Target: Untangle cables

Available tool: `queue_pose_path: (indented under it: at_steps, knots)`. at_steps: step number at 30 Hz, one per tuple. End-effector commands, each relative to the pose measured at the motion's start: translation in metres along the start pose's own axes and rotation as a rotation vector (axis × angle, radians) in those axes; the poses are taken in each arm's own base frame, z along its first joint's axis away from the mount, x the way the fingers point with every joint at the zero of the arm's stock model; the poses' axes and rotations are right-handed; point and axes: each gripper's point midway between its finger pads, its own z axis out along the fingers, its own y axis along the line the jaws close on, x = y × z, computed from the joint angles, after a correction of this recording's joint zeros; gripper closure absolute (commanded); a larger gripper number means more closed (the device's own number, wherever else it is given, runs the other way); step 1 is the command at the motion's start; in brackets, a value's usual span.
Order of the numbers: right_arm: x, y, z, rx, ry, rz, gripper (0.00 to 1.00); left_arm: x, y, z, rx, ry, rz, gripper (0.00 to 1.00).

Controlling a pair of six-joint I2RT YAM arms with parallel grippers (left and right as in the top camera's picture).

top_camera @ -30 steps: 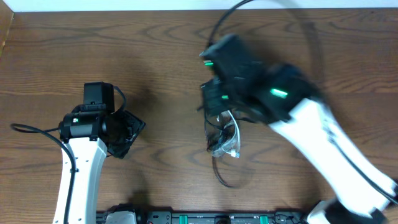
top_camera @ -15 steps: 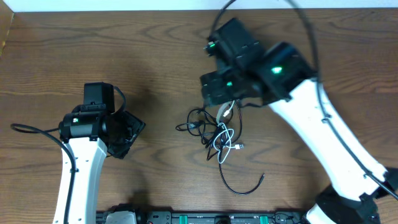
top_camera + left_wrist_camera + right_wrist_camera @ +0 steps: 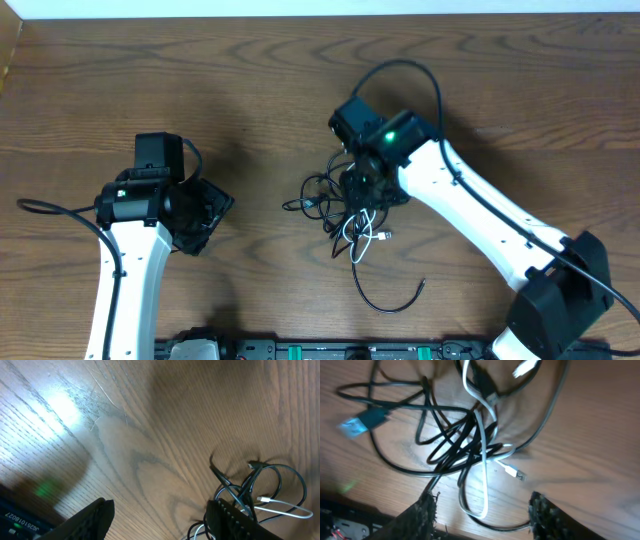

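At the left of the wooden table (image 3: 250, 90) the left gripper (image 3: 197, 215) hangs with its jaws spread and nothing between them. The cables (image 3: 335, 205) lie well apart from it, off to its right. They sit in one tangle near the table's middle: black loops around a white cable (image 3: 362, 232), with one black strand (image 3: 390, 303) trailing toward the near edge. The right gripper (image 3: 368, 185) stands directly over the tangle, jaws apart. In its wrist view the white cable runs between the fingers (image 3: 426, 512), ungripped.
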Motion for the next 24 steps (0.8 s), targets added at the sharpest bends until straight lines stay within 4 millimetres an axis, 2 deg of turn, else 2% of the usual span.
queue_pose_path:
  at_steps: [1,3,5,8,9,11,13,14,17,18,20,22,24]
  knots:
    - [0.019,0.007,0.023,-0.059,0.079,0.015,0.45,-0.003,0.000,-0.002,-0.003,-0.015,-0.007,0.35]
    - [0.025,0.003,0.035,-0.043,0.087,0.011,0.49,-0.003,0.000,-0.002,-0.004,-0.015,-0.007,0.35]
    - [0.027,0.000,0.045,-0.035,0.089,0.011,0.57,-0.003,0.000,-0.002,-0.004,-0.015,-0.007,0.36]
    - [0.029,0.000,0.052,-0.044,0.090,0.014,0.83,-0.003,0.000,-0.002,-0.004,-0.015,-0.007,0.35]
    - [0.029,0.000,0.052,-0.045,0.089,0.014,0.99,-0.003,0.000,-0.002,-0.004,-0.015,-0.007,0.36]
    - [0.025,0.001,0.048,-0.051,0.078,0.014,0.99,-0.003,0.000,-0.002,-0.004,-0.015,-0.007,0.36]
    - [0.018,0.003,0.035,-0.059,0.061,0.020,0.99,-0.003,0.000,-0.002,-0.004,-0.015,-0.007,0.35]
    - [0.012,0.004,0.022,-0.065,0.049,0.021,0.99,-0.003,0.000,-0.002,-0.004,-0.015,-0.007,0.36]
    - [-0.010,0.005,-0.035,-0.092,-0.015,0.014,0.99,-0.003,0.000,-0.002,-0.004,-0.015,-0.007,0.36]
    - [-0.018,0.005,-0.065,-0.107,-0.055,0.009,0.99,-0.003,0.000,-0.002,-0.004,-0.015,-0.007,0.36]
    - [-0.029,0.009,-0.111,-0.138,-0.138,-0.012,0.99,-0.003,0.000,-0.002,-0.004,-0.015,-0.007,0.36]
    - [-0.033,0.020,-0.156,-0.198,-0.225,-0.057,0.99,-0.003,0.000,-0.002,-0.004,-0.015,-0.007,0.36]
    - [-0.029,0.038,-0.193,-0.303,-0.284,-0.131,0.99,-0.003,0.000,-0.002,-0.004,-0.015,-0.007,0.36]
